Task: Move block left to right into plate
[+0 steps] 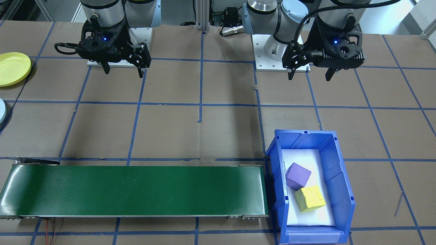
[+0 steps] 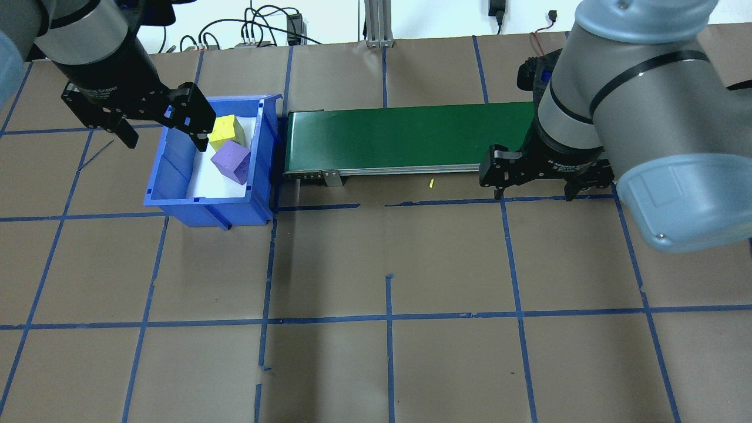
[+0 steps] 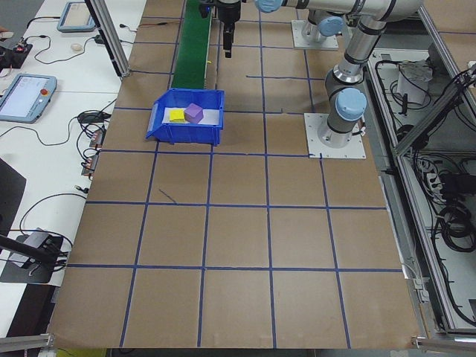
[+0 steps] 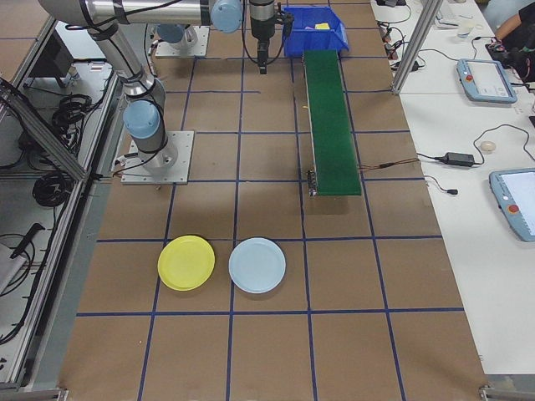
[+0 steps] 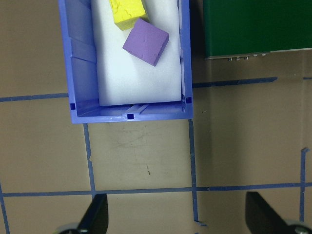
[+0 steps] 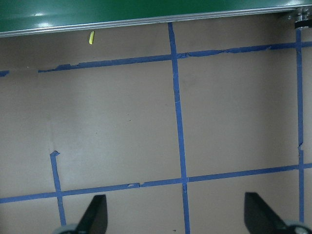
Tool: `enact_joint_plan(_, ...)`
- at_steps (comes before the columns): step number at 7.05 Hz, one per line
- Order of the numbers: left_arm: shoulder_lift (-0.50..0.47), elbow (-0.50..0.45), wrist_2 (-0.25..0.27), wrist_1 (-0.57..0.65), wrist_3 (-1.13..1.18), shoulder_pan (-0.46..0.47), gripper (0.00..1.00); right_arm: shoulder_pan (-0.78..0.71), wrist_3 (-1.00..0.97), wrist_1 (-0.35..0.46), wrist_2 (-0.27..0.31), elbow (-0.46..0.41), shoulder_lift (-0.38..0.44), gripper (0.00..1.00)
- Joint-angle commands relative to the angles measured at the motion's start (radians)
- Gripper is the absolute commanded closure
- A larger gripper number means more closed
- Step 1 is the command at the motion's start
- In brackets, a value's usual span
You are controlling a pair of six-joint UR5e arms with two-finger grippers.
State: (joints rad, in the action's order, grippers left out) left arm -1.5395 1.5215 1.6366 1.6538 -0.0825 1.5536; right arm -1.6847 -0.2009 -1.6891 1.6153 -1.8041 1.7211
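The left gripper [image 1: 309, 73] hangs empty with its jaws spread wide; the blue bin [image 1: 343, 190] lies ahead of it, holding the purple block [image 1: 298, 175] and yellow block [image 1: 310, 198] — touching. The right gripper [image 1: 123, 70] is likewise agape, the yellow plate [image 1: 13, 68] well off to its outer side.

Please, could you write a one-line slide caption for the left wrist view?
Open left pincer above the table, near a blue bin holding a purple block and a yellow block.
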Motion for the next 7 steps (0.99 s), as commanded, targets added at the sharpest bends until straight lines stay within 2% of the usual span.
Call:
enact_joint_plan(1, 0.004, 0.006, -0.015, 0.000, 0.000, 0.002, 0.00, -0.001, 0.000, 0.000, 0.000, 0.000, 0.000, 0.00)
enact_joint_plan(3, -0.007, -0.001, -0.017, -0.046, 0.016, -0.024, 0.00, -0.010, -0.003, 0.000, 0.003, -0.009, -0.002, 0.00)
enact_joint_plan(4, -0.107, 0.003, -0.023, -0.174, 0.018, -0.083, 0.00, -0.006, -0.003, -0.017, 0.000, -0.006, -0.003, 0.00)
enact_joint_plan(5, -0.213, -0.009, -0.087, -0.289, 0.023, -0.111, 0.00, -0.003, 0.003, -0.044, 0.008, -0.006, -0.006, 0.00)
enact_joint_plan(6, -0.291, 0.005, -0.089, -0.399, 0.067, -0.118, 0.00, -0.001, 0.006, -0.014, 0.015, 0.008, 0.011, 0.00)
enact_joint_plan(7, -0.342, 0.005, -0.090, -0.449, 0.154, -0.122, 0.00, -0.010, 0.006, 0.012, 0.006, 0.008, 0.023, 0.00)
